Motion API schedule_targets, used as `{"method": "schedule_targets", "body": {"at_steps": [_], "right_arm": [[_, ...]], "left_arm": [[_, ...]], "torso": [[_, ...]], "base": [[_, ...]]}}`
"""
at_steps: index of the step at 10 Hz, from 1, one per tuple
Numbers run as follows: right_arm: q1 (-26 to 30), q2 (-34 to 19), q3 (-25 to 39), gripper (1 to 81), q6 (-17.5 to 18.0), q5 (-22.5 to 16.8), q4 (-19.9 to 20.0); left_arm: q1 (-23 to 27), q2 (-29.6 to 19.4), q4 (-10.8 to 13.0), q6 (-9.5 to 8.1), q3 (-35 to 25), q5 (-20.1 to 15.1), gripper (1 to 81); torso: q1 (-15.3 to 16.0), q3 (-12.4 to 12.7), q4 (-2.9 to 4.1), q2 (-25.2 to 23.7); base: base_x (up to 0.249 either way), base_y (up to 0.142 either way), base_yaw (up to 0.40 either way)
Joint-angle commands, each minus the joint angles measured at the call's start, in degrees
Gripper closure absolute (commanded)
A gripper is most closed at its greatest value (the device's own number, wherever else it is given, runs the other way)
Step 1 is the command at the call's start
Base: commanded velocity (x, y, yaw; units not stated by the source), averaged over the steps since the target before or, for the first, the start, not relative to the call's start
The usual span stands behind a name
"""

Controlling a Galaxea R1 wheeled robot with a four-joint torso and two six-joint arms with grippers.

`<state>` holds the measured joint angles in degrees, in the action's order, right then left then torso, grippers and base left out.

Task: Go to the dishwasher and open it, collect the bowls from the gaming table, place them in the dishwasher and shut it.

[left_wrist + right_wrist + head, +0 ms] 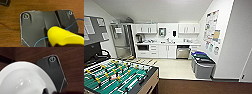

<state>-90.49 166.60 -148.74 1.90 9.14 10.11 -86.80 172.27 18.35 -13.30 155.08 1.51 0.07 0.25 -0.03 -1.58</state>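
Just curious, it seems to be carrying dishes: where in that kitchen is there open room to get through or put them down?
The pale floor between the foosball table and the grey bins lies open up to the dishwasher. The counter looks cluttered around the coffee machine and sink; what sits there is too small to tell.

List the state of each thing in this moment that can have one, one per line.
Dishwasher: door shut, under the counter at the far wall.
White bowl: upright, empty, close under the right wrist camera above brown floor.
Yellow bowl: close by the left wrist camera; hold unclear.
Bins: lids closed, beside the right wall.
Wall cupboards: doors shut.
Football table: unused, near left.
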Motion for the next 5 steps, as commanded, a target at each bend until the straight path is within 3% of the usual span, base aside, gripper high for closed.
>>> {"method": "schedule_targets", "body": {"at_steps": [1,5], "right_arm": [[2.8,-0.4,0.2,81.1,-0.1,-2.8,-0.6],[2.6,-0.2,0.1,81.1,-0.1,-2.8,-0.6]], "left_arm": [[2.9,-0.2,0.3,0.30,-0.1,-2.7,81.1],[2.9,-0.3,0.4,0.38,-0.1,-2.7,81.1]], "torso": [[0.0,0.0,0.00,0.0],[0.0,0.0,0.00,0.0]], "base": [[0.166,-0.076,0.000],[0.169,-0.076,0.000]]}}
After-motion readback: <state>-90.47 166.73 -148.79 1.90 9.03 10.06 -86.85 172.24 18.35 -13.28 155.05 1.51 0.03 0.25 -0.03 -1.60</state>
